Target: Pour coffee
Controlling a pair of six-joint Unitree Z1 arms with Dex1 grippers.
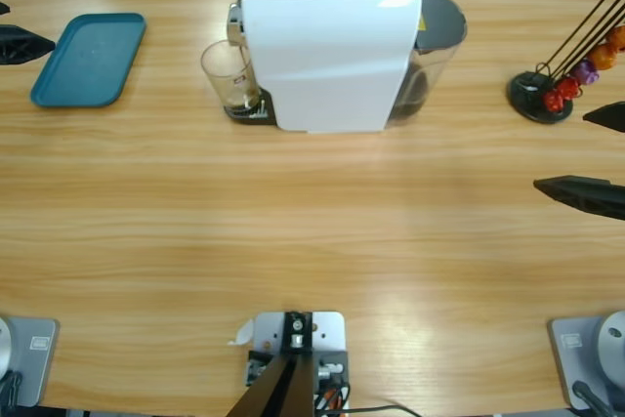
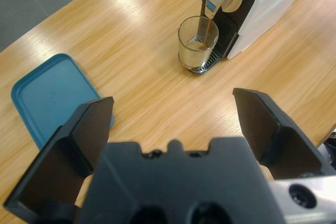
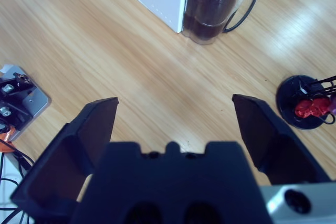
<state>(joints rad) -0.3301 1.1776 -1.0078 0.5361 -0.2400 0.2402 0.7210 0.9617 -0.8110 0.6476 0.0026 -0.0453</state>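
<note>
A clear glass (image 2: 198, 43) stands on the drip grate under the spout of the white coffee machine (image 1: 327, 51). A thin dark stream runs from the spout into the glass, where a shallow layer of coffee (image 2: 198, 47) with a pale top lies. My left gripper (image 2: 173, 100) hangs open above the table, well short of the glass, with nothing between its jaws. It shows at the left edge of the high view (image 1: 21, 41). My right gripper (image 3: 176, 100) is open and empty too, at the table's right side (image 1: 562, 150), facing the machine's dark water tank (image 3: 212, 9).
A teal tray (image 1: 88, 59) lies at the far left, close to my left gripper. A black capsule stand (image 1: 542, 95) with red, purple and orange capsules sits at the far right. A black cable runs from behind the machine's tank.
</note>
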